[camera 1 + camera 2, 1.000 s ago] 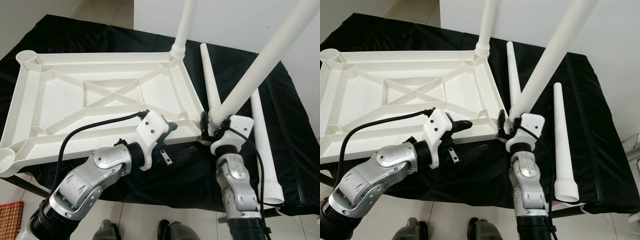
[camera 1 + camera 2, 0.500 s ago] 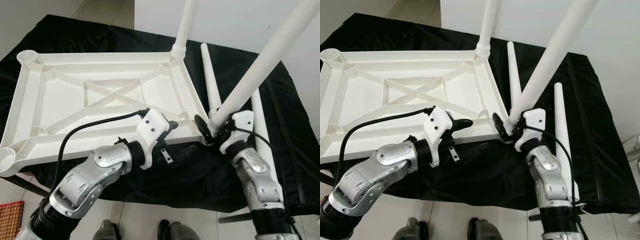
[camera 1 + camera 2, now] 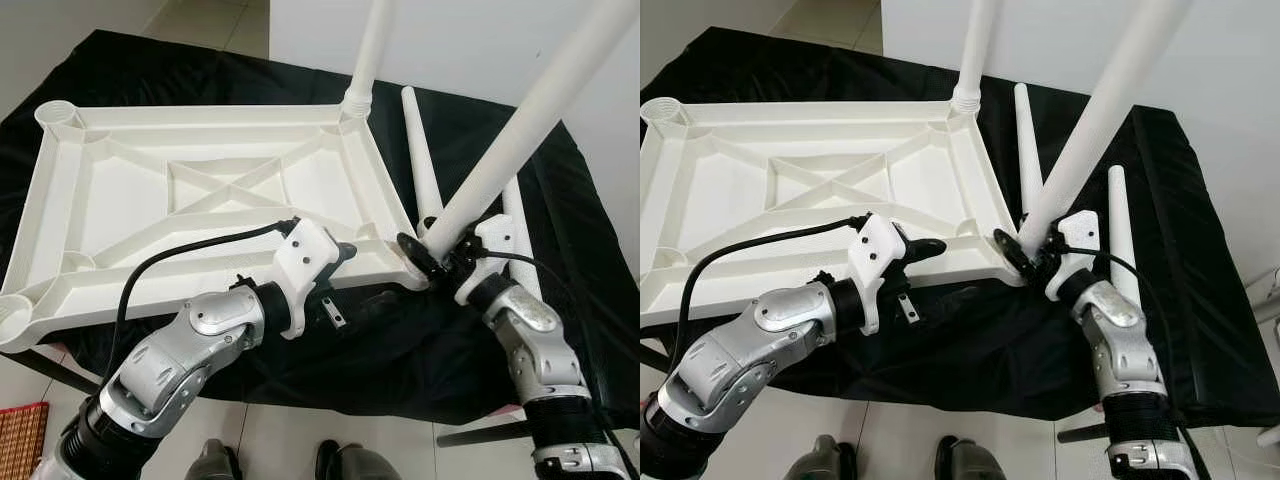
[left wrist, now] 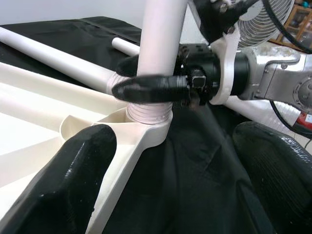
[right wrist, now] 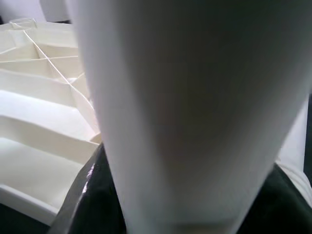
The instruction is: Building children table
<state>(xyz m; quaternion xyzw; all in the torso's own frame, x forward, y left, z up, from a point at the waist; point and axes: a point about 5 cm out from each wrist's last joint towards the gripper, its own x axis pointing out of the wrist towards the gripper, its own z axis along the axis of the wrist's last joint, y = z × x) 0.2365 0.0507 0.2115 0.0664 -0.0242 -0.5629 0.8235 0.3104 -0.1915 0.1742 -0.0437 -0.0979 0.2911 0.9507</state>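
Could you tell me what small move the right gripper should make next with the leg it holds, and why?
Probably keep twisting: the right gripper is clamped round the white table leg just above the corner socket, where the leg already sits, while the left gripper stays open near the tabletop's edge.

Upturned white tabletop [image 3: 200, 190], two legs [image 3: 520, 130] socketed

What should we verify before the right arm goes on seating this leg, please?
1. Right tool gripping the near leg at its base: ok.
2. Leg's ribbed end in the tabletop's near right corner socket: ok; fully seated: cannot tell.
3. Left tool steadying the tabletop's near edge: no; grip: open.
4. Far leg standing in its socket: ok.
5. Two spare legs on the black cloth: ok.
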